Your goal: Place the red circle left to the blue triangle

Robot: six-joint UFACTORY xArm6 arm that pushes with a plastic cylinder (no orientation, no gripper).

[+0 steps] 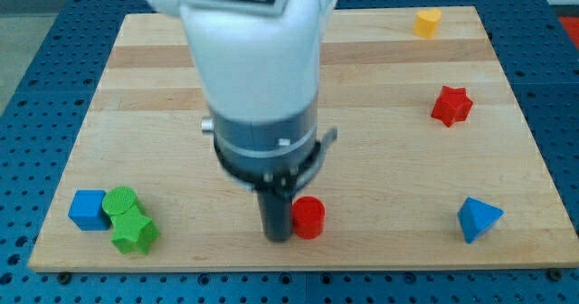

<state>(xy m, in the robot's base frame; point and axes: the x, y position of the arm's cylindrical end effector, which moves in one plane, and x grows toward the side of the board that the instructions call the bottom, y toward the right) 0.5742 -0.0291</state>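
My arm (258, 64) comes down from the far side of the scene, its thick white housing filling the upper middle of the view and hiding part of the wooden board (380, 159) behind it. Below the white section sits a dark grey collar, and from that the straight dark rod drops to the board. My tip (276, 238) rests on the board near the near edge, a little left of centre, and it stands just beside the red circle (308, 217), on that block's left side; whether the two are actually touching I cannot tell, as the rod and the block overlap in the view. There is no hand or jaw on this arm, only the rod, so nothing is clamped on any block. The red circle lies near the near edge, well to the left of the blue triangle (477, 219), which sits at the near right of the board with open wood between them. At the right, farther back, is a red star (450, 105), and at the far right corner a small yellow block (427, 22) whose shape I cannot make out. At the near left corner a blue cube (88, 209), a green circle (119, 201) and a green star (134, 232) sit bunched together, touching or nearly so.
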